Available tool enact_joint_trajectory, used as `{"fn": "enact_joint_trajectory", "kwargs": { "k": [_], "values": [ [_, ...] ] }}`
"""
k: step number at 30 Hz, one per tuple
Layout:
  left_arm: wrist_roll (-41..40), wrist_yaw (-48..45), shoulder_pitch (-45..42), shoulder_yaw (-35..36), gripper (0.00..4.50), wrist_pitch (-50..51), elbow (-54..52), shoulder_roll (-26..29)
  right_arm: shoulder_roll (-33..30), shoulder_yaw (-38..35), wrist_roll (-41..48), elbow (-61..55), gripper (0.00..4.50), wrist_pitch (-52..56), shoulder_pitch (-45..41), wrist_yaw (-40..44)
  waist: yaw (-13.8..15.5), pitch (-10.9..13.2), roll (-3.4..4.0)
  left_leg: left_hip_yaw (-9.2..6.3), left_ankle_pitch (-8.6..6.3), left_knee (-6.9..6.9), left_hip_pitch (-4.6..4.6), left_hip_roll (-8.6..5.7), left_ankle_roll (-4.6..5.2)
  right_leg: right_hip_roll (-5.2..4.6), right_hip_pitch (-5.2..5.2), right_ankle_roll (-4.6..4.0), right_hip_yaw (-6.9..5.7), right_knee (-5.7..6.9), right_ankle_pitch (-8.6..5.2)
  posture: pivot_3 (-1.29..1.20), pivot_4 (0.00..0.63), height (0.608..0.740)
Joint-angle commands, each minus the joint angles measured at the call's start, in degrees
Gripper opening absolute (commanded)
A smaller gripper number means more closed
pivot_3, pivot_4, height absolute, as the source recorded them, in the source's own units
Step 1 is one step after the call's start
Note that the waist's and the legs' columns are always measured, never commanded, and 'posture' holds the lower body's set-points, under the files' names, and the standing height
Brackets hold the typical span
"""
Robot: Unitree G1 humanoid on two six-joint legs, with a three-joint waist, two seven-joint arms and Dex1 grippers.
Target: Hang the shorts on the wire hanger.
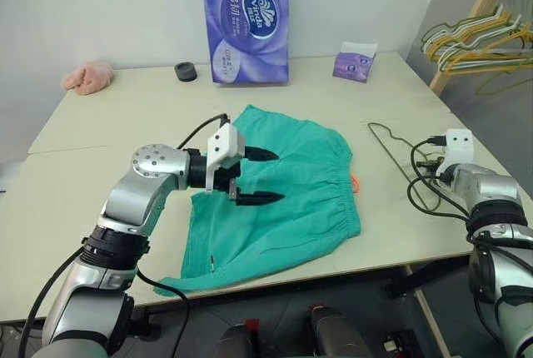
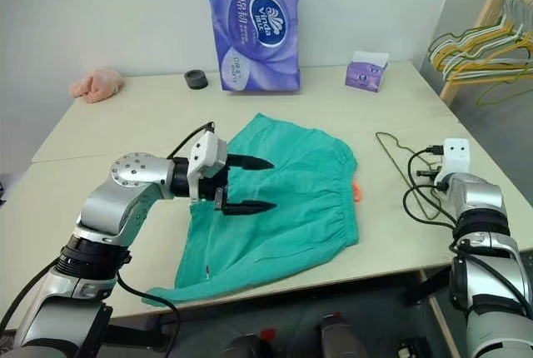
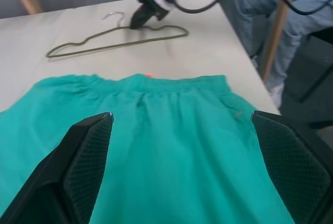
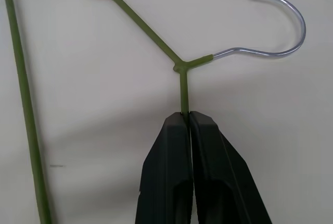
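The teal-green shorts (image 1: 300,200) lie flat on the table, waistband toward the right, with a small orange tag (image 1: 355,183) at that edge. My left gripper (image 1: 280,176) hovers open just over the shorts' left half, nothing between its fingers (image 3: 86,166). The thin olive-green wire hanger (image 4: 151,34) lies on the table to the right of the shorts, its bare metal hook (image 4: 281,31) pointing away from them. My right gripper (image 4: 186,117) is shut on the hanger's wire just below the neck twist. In the head views, the right wrist (image 1: 458,158) covers that part of the hanger.
A purple tissue pack (image 1: 246,21), a small purple box (image 1: 356,62), a black ring (image 1: 186,72) and a pink cloth lump (image 1: 88,77) sit along the table's far side. A wooden rack with bunched hangers (image 1: 483,37) stands at right. A seated person's legs (image 3: 291,10) are beyond the table's near edge.
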Motion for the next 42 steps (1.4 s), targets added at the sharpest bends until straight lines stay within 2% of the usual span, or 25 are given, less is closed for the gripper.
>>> {"fn": "enact_joint_trajectory", "kwargs": {
  "k": [1, 6, 13, 16, 23, 28, 37, 40, 42],
  "values": [
    [1.8, 4.7, -4.2, 4.8, 4.50, -2.2, 6.2, 0.2, -2.3, 4.3, -3.6, -17.0, 0.01, -7.0, 2.2, 4.1, -0.2, 0.0, 0.09, 0.00, 0.00, 0.00, -0.03, 0.00, 0.00, 0.00, -0.05, 0.01, 0.02, 0.01, -0.01, -0.19, 0.112, 0.740],
    [1.4, 7.6, -8.8, 8.9, 4.50, -1.2, 15.0, 0.7, -4.2, 7.4, -7.4, -29.7, 0.01, -13.2, 5.8, 6.1, -1.0, 0.1, 0.11, -0.11, -0.03, -0.03, -0.11, 0.02, 0.01, -0.20, -0.15, 0.11, -0.05, 0.05, -0.06, -0.20, 0.112, 0.740],
    [-3.5, 4.9, -13.2, 12.8, 4.50, 9.6, 21.6, 1.9, -6.6, 14.2, -12.9, -42.9, 0.01, -25.5, 8.9, 13.4, -1.4, 0.1, 0.11, -0.20, -0.06, -0.02, -0.13, 0.02, 0.02, -0.21, -0.18, 0.16, -0.13, 0.05, -0.09, -0.20, 0.110, 0.740],
    [-4.6, 0.0, -12.1, 11.2, 4.50, 13.0, 19.8, 3.5, -7.0, 17.1, -14.5, -47.0, 0.01, -30.3, 9.1, 17.0, -1.5, 0.1, 0.11, -0.22, -0.06, -0.02, -0.13, 0.02, 0.01, -0.21, -0.18, 0.17, -0.15, 0.05, -0.10, -0.20, 0.110, 0.740],
    [0.0, -3.3, -11.6, 7.4, 4.50, 9.5, 20.6, 4.7, -5.7, 20.4, -16.5, -52.8, 0.01, -37.3, 7.6, 21.2, -1.2, 0.1, 0.10, -0.28, -0.06, 0.01, -0.13, -0.01, -0.01, -0.25, -0.18, 0.16, -0.18, 0.05, -0.09, -0.21, 0.110, 0.740],
    [0.6, -8.2, -8.9, 4.5, 4.50, 10.0, 17.5, 6.3, -4.6, 20.6, -16.6, -53.7, 0.01, -40.3, 5.5, 23.1, -1.3, 0.1, 0.11, -0.27, -0.07, -0.02, -0.11, -0.01, -0.01, -0.26, -0.19, 0.16, -0.17, 0.05, -0.09, -0.21, 0.111, 0.740],
    [3.4, -8.4, -7.4, 2.5, 4.50, 7.4, 16.9, 5.9, -2.3, 20.7, -15.7, -55.5, 0.01, -41.0, 4.1, 25.3, -1.2, 0.1, 0.11, -0.29, -0.07, 0.00, -0.13, 0.00, -0.01, -0.27, -0.19, 0.15, -0.18, 0.05, -0.10, -0.21, 0.112, 0.740],
    [3.0, -8.5, -7.1, 2.7, 3.88, 7.4, 16.4, 5.2, -1.6, 20.7, -15.5, -56.5, 0.00, -40.4, 4.5, 26.0, -1.3, 0.1, 0.11, -0.30, -0.07, 0.00, -0.13, 0.00, -0.01, -0.27, -0.19, 0.15, -0.18, 0.05, -0.10, -0.21, 0.113, 0.740],
    [2.9, -8.5, -6.8, 2.9, 3.27, 7.1, 16.0, 4.8, -1.2, 20.6, -15.4, -57.1, 0.00, -39.9, 4.8, 26.4, -1.2, 0.1, 0.11, -0.29, -0.07, 0.00, -0.13, 0.00, -0.01, -0.27, -0.19, 0.15, -0.18, 0.05, -0.10, -0.21, 0.114, 0.740]
  ]
}}
